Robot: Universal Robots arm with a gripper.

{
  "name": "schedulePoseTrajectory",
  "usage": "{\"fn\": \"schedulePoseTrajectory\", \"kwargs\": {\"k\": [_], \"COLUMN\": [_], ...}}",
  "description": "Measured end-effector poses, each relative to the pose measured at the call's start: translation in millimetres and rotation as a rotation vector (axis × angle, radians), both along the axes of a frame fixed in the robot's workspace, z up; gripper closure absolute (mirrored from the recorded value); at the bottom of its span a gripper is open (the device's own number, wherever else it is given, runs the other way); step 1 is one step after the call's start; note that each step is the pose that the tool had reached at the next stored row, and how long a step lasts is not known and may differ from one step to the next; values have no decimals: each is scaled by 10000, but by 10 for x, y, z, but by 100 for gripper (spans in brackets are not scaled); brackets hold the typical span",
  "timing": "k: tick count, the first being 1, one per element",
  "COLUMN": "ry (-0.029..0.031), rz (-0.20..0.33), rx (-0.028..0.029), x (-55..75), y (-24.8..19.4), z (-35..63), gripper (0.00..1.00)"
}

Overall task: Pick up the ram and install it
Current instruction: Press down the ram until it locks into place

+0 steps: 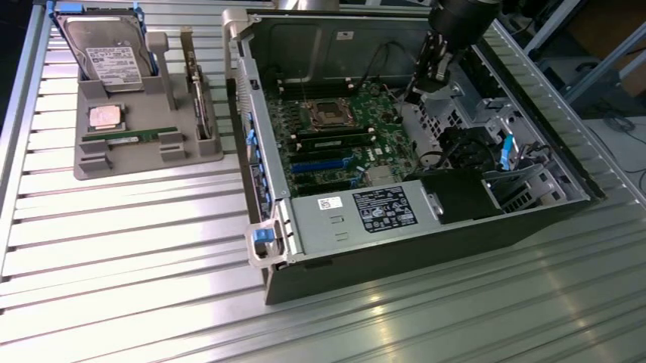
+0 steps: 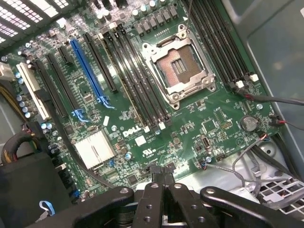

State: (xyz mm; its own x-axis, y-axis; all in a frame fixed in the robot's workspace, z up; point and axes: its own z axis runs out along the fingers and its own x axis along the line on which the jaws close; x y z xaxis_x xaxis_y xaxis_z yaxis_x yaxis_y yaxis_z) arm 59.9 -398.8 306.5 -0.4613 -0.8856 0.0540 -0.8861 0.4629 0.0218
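In the exterior view, the gripper [image 1: 436,79] hung inside the open computer case [image 1: 565,178], above the far edge of the motherboard [image 1: 338,136], its fingers clenched together with nothing between them. The ram [image 1: 129,138] lay well apart from it, outside the case toward the exterior view's left, standing on its long edge in a slot of the grey parts tray [image 1: 151,159], just beside the silver processor [image 1: 105,116] and near the upright hard drive [image 1: 104,53]. In the wrist view, the gripper [image 2: 164,190] was closed and empty, its fingers [image 2: 153,199] touching, with the empty CPU socket [image 2: 179,66] and the dark memory slots [image 2: 137,80] on the board beyond the fingertips.
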Motion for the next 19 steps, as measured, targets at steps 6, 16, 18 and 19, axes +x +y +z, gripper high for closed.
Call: {"fn": "schedulePoseTrajectory", "kwargs": {"k": [6, 16, 18, 19], "ry": [0, 0, 0, 0], "rz": [-379, -963, -1097, -1169], "rx": [0, 0, 0, 0], "x": [0, 0, 0, 0], "y": [0, 0, 0, 0], "z": [0, 0, 0, 0], "gripper": [89, 89, 89, 89]}}
